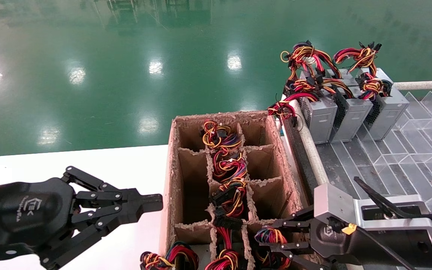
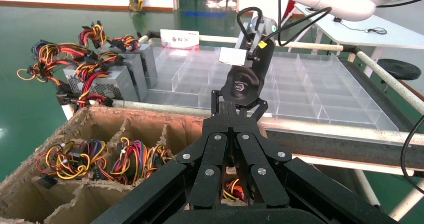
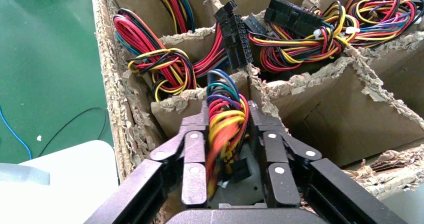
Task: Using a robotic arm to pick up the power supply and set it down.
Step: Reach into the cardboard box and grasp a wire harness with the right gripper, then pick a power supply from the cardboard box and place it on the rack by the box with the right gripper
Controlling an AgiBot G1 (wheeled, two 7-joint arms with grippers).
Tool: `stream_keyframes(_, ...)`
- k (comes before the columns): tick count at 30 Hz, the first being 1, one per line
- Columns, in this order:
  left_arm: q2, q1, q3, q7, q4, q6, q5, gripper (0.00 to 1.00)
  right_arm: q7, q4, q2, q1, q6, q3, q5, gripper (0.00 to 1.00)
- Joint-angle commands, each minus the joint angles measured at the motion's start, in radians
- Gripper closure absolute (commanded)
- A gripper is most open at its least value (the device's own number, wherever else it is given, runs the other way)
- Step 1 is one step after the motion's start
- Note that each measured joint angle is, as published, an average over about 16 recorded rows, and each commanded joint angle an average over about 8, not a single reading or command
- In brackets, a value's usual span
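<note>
— Where is the right gripper sitting?

— Down in the near right corner cell of the cardboard box, its fingers closing around a bunch of wires between them.

— And the power supply?

— Its wires are showing between those fingers — the grey body is lying in view below them in the cell, so I can make it out.

— The other arm?

— The left gripper is hovering over the white table, well apart from the right one, fingers pressing together — nothing in them. About six more grey units are standing on the clear tray beyond the right gripper.
</note>
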Motion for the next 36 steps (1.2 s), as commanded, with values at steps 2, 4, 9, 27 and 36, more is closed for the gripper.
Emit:
stream_keyframes(2,0.000,0.000,0.000,0.000,0.000,0.000,0.000,1.00,-0.004,0.002,0.003,-0.002,0.002,0.001,-0.002,1.00)
stream_keyframes(4,0.000,0.000,0.000,0.000,0.000,0.000,0.000,1.00,-0.007,0.004,0.007,-0.001,0.002,0.003,-0.001,1.00)
stream_keyframes(9,0.000,0.000,0.000,0.000,0.000,0.000,0.000,1.00,-0.014,0.011,0.023,0.008,-0.006,0.020,0.024,1.00)
stream_keyframes(27,0.000,0.000,0.000,0.000,0.000,0.000,0.000,1.00,-0.120,0.026,0.073,0.091,-0.030,0.164,0.246,1.00)
stream_keyframes(36,0.000,0.000,0.000,0.000,0.000,0.000,0.000,1.00,-0.117,0.014,0.101,0.256,-0.066,0.227,0.316,1.00)
